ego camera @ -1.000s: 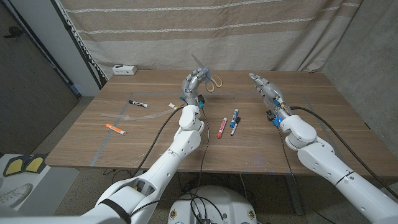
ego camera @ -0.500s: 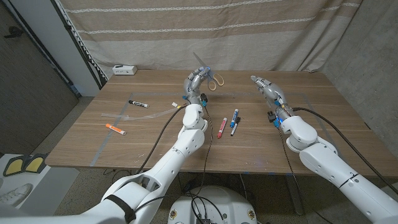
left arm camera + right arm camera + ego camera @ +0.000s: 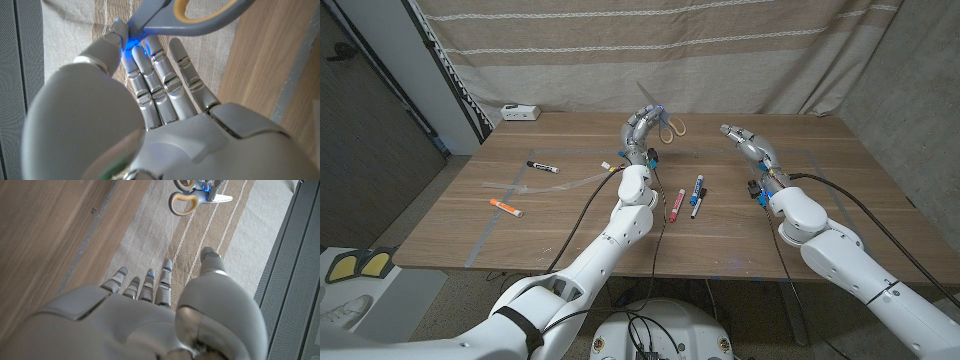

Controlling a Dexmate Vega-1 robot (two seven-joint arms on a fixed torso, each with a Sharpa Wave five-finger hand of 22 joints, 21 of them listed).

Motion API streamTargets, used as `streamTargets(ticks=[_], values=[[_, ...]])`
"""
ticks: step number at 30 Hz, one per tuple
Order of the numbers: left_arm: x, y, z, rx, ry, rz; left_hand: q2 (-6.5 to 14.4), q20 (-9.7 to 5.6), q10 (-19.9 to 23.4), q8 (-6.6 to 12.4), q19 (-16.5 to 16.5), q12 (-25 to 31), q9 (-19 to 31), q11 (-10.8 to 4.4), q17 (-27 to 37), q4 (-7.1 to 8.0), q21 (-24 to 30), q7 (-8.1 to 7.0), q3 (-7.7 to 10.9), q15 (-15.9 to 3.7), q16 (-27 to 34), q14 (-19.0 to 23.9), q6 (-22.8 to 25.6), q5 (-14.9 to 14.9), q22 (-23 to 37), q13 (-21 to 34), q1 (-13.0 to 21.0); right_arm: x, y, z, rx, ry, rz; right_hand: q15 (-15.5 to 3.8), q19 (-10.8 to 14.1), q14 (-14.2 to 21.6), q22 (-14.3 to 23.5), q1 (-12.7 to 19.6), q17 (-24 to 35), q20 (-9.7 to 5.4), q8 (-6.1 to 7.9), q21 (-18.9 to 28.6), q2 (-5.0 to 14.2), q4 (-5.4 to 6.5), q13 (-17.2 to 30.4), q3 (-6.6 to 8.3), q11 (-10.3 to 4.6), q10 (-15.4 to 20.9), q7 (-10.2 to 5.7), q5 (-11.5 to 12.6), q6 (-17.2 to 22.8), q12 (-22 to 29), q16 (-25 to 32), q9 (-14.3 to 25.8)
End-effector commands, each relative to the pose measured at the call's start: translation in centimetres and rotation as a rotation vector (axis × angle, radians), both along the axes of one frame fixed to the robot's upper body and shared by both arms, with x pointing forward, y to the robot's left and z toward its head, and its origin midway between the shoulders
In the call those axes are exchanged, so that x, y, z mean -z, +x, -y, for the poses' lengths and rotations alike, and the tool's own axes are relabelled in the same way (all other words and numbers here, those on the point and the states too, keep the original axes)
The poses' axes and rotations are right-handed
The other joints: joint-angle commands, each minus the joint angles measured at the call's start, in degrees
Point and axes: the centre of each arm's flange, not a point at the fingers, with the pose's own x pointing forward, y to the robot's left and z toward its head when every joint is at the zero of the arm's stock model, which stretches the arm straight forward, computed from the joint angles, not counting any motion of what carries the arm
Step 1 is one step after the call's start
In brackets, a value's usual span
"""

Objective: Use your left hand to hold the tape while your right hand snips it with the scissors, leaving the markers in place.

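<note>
scissors point(image 3: 662, 124) sit pinched at the fingertips of my left hand point(image 3: 640, 133), raised over the far middle of the tabletop point(image 3: 820, 200); the left wrist view shows the grey blades meeting the tan-lined handle loop just past my fingertips point(image 3: 116, 30). my right hand point(image 3: 748, 143) hovers well apart to the right, fingers extended and slightly spread, holding nothing; from its wrist view the scissors point(image 3: 192, 195) appear ahead of it, against the curtain.

tape point(image 3: 535, 186), as far as i can judge, is the pale, clear strip lying flat on the left part of the tabletop, between the black marker point(image 3: 543, 166) and the orange marker point(image 3: 505, 207); its ends are hard to make out. three more markers point(image 3: 687, 200) lie side by side near the middle.

handling, judged: the scissors are rigid and smooth, so they turn easily in a fingertip pinch; the loops are the place for my right hand to take them. the tape looks thin, limp and light, probably sticky on one face, and liable to curl or cling. i would lift it by a free end and hold it taut, keeping clear of both neighbouring markers.
</note>
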Motion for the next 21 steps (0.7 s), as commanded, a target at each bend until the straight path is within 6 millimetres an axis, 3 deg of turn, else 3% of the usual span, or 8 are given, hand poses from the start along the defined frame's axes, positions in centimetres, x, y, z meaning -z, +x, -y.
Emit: streamTargets(ticks=[1,12,17,21], values=[[-0.3,0.1,0.6,0.028,0.009,0.007,0.98,-4.98,0.36,2.02,-0.36,0.09,6.51,-0.77,0.20,5.15,0.58,1.15,5.67,-1.11,0.35,1.24,2.04,0.36,0.25,0.02,0.49,-0.2,-0.3,-1.2,0.028,-0.041,0.000,-0.43,0.33,0.29,0.15,1.11,0.08,0.23,0.64,-0.02,-0.30,0.17,0.21,-0.02,0.23,0.73,-0.77,0.47,2.15,0.22,0.07,0.32],[-0.7,0.1,0.5,0.043,0.018,0.018,0.96,-4.95,0.42,2.01,-0.48,0.08,6.71,-0.81,0.27,5.12,0.69,1.17,5.72,-1.12,0.49,1.34,1.93,0.33,0.25,-0.02,0.47,-1.0,-0.7,-1.7,0.047,-0.102,0.012,1.07,-0.44,0.02,0.18,1.94,0.14,1.12,0.85,-0.47,-0.58,0.65,0.20,-0.28,3.07,0.23,-1.39,0.72,4.02,-0.20,-0.14,0.43],[-0.7,0.1,0.7,0.052,0.022,0.019,0.98,-4.96,0.28,2.10,-0.46,0.10,6.77,-0.73,0.26,5.15,0.76,1.02,5.73,-1.11,0.49,1.30,2.13,0.32,0.26,0.11,0.43,-1.2,-0.8,-1.9,0.037,-0.130,0.002,2.36,-1.51,-0.83,0.21,2.40,0.19,1.87,1.14,-0.80,-0.56,1.06,0.20,-0.54,4.09,-0.43,-4.18,0.89,6.11,-0.60,-0.32,0.48],[-0.7,0.1,0.8,0.059,0.025,0.019,0.98,-4.98,0.45,2.13,-0.49,0.07,6.83,-0.78,0.21,5.14,0.81,1.11,5.75,-1.10,0.44,1.23,2.17,0.33,0.26,-0.04,0.42,-1.3,-0.9,-2.1,0.042,-0.153,-0.003,6.63,-2.49,-0.86,0.22,2.63,0.22,1.87,0.65,-0.92,-0.39,1.44,0.21,-0.81,4.82,-1.60,-4.99,0.99,6.25,-1.13,-0.08,0.48]])
